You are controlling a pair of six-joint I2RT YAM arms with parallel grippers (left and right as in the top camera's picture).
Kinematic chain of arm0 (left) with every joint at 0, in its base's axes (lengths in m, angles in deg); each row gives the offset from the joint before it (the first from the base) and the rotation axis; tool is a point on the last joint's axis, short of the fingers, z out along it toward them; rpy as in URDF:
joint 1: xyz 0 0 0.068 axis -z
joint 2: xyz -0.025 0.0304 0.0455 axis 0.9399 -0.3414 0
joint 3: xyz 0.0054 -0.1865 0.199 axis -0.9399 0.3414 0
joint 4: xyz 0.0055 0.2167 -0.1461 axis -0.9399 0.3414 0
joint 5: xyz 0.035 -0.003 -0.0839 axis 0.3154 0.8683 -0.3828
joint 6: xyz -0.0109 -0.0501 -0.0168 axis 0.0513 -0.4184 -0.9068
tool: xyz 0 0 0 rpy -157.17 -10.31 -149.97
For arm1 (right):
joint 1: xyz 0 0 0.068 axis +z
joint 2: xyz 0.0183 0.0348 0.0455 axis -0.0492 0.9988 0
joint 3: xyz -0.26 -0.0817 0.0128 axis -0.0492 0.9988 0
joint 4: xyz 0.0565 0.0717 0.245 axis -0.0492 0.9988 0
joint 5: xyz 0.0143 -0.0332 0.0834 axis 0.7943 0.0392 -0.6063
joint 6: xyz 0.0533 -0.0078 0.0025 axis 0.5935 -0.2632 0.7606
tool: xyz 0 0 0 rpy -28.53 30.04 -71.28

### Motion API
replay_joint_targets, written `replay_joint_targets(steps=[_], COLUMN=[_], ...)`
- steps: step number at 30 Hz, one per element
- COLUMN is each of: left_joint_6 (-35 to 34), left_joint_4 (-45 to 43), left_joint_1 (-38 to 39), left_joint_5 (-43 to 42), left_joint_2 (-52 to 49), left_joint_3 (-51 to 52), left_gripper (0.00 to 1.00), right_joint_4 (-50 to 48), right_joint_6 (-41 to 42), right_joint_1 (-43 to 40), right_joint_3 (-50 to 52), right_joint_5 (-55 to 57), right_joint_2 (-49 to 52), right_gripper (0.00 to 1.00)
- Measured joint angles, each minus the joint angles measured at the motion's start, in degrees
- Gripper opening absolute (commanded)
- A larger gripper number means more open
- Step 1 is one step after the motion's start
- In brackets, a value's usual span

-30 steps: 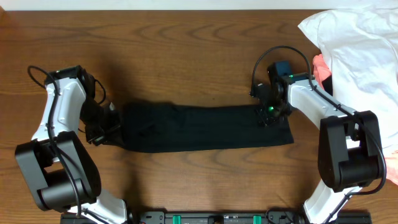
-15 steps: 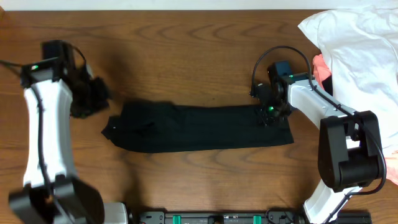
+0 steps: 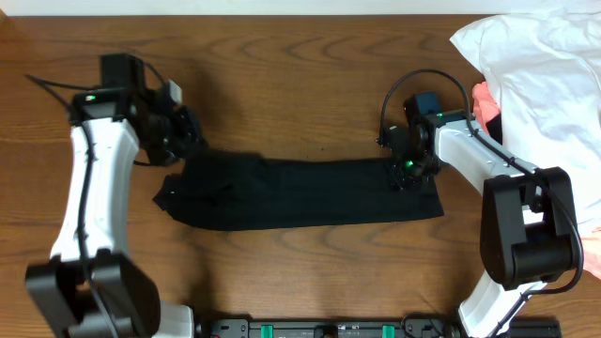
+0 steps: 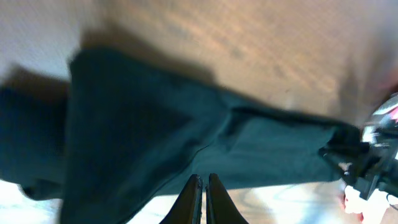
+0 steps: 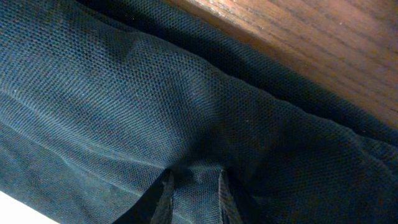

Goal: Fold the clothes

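At the near edge of the wooden table [image 3: 300, 75] a black rail [image 3: 319, 329] with green fittings is running across, and the two arm bases are standing at either end of it. Just beyond, the black garment [image 3: 300, 192] is lying flat on the wood as a long, narrow strip, stretching from left to right across the middle of the table; its left end is sitting a little thicker and more rumpled than the rest, while its right end is spreading out to a squarer corner.

The right gripper [image 3: 406, 175] is pressing down on the far right corner of that strip. In the right wrist view its fingers [image 5: 163, 193] are digging into the mesh-like weave and standing partly open, with none of the black fabric pinched between them.

The left gripper [image 3: 183, 139] is hovering just beyond the strip's far left corner. Its wrist view, somewhat blurred, is showing the two fingertips pressed together with nothing between them, and the dark cloth lying below them.

Farthest off, at the far right corner of the table, a large white garment [image 3: 545, 84] is lying crumpled, with a coral-pink garment [image 3: 485, 101] peeking out from under its left edge, near the right arm but apart from the black strip
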Motion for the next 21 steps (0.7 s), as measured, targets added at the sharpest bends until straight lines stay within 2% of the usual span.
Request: replay_joint_targets(steps=[6,15,21], left_joint_6=[-1.86,-3.19,-6.21], left_joint_4=[0.57,-8.07,-10.78], left_joint_1=[0.04,0.04,0.09], left_joint_5=[-0.02,5.2,10.69], left_joint_2=[-5.25,-7.58,-7.3], left_joint_3=[7.23,21.92,23.78], left_gripper=[0.06,0.06,0.06], right_joint_4=[0.07,0.07,0.13], right_joint_6=[0.0,0.0,0.0], right_joint_1=[0.0,0.0,0.0], right_joint_3=[0.0,0.0,0.0], right_joint_5=[0.0,-0.02,-0.02], right_joint_2=[0.0,0.0,0.0], right_gripper=[0.24,0.24,0.24])
